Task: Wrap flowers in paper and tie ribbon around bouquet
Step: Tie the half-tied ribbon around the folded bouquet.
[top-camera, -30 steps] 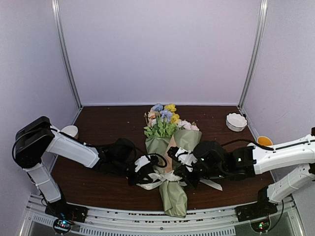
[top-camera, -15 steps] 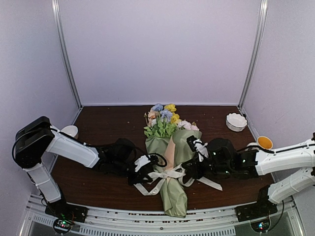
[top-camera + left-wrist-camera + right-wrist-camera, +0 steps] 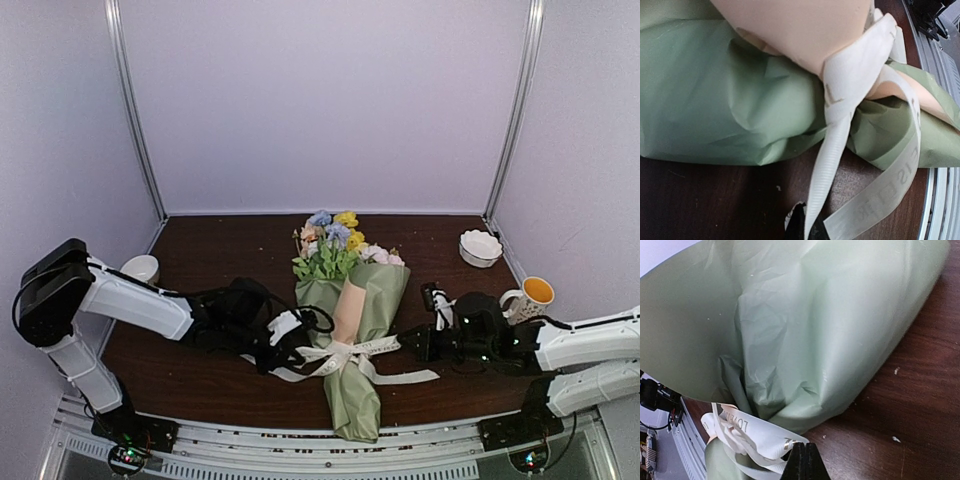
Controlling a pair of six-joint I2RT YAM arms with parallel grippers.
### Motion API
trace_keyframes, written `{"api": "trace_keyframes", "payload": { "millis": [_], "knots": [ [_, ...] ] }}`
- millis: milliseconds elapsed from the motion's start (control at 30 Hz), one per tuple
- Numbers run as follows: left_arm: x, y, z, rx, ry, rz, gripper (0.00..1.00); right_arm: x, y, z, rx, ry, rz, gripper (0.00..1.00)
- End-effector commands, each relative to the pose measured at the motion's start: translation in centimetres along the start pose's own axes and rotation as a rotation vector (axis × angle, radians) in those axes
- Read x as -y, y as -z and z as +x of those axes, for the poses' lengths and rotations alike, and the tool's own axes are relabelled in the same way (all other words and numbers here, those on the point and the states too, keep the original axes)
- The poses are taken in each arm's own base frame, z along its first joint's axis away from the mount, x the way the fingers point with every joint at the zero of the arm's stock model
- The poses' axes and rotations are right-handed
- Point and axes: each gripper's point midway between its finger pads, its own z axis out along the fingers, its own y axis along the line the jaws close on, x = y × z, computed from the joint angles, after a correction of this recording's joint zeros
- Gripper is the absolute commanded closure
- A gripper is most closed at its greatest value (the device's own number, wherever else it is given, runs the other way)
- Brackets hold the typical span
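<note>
Left wrist: left gripper (image 3: 802, 227) pinches ribbon (image 3: 837, 135); right gripper (image 3: 801, 460) likewise, flanking bouquet (image 3: 352, 400).

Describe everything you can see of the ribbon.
The ribbon is narrow, cream-white satin with dark printed lettering, wrapped and crossed around the bouquet at its narrow waist. One strand runs to the shut left claw, another to the shut right claw, each pinched at the tips. Loose tails lie on the brown table.

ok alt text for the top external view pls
A green-and-tan paper-wrapped bouquet lies on a dark wooden table, a cream ribbon wound round its middle. The left gripper and right gripper, one each side, are each shut on a ribbon end.
</note>
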Motion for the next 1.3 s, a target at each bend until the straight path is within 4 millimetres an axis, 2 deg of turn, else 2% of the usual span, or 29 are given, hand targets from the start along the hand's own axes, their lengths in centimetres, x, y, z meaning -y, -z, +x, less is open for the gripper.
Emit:
{"api": "trace_keyframes", "payload": {
  "millis": [0, 100, 267, 467, 567, 700, 800, 900, 1000, 1100, 1267],
  "knots": [
    [-1.1, 1.1, 0.8, -0.027, 0.062, -0.064, 1.0, 3.9, 1.8, 1.3, 0.063, -0.125, 0.092, 1.0],
    [-1.4, 1.4, 1.6, -0.054, 0.105, -0.075, 1.0, 6.5, 3.1, 3.0, 0.092, -0.203, 0.128, 1.0],
    [-2.2, 1.4, 3.2, -0.117, 0.163, -0.112, 1.0, 8.6, 4.3, 4.3, 0.108, -0.259, 0.178, 1.0],
    [-4.2, 2.0, 4.6, -0.146, 0.287, -0.159, 1.0, 10.5, 4.6, 4.6, 0.006, -0.191, 0.316, 1.0],
    [-3.8, 2.2, 4.9, -0.141, 0.296, -0.136, 1.0, 11.7, 4.9, 4.8, -0.059, -0.126, 0.415, 1.0],
    [-3.3, 2.1, 5.5, -0.148, 0.308, -0.112, 1.0, 12.1, 4.6, 4.8, -0.118, -0.063, 0.468, 1.0],
    [-3.5, 1.7, 6.5, -0.186, 0.326, -0.12, 1.0, 12.5, 4.2, 5.8, -0.173, -0.053, 0.476, 1.0],
    [-3.1, 1.4, 6.6, -0.185, 0.324, -0.09, 1.0, 12.6, 3.8, 6.4, -0.18, -0.066, 0.458, 1.0],
    [-2.7, 1.4, 5.9, -0.157, 0.306, -0.063, 1.0, 10.7, 3.1, 5.5, -0.166, -0.046, 0.366, 0.97],
    [-1.7, 1.5, 4.4, -0.1, 0.283, 0.001, 1.0, 7.2, 2.5, 3.5, -0.17, 0.025, 0.259, 0.8],
    [-0.9, 1.9, 2.9, -0.036, 0.243, 0.034, 1.0, -1.7, 2.0, -0.7, -0.018, 0.186, 0.037, 0.57]
  ]
}}
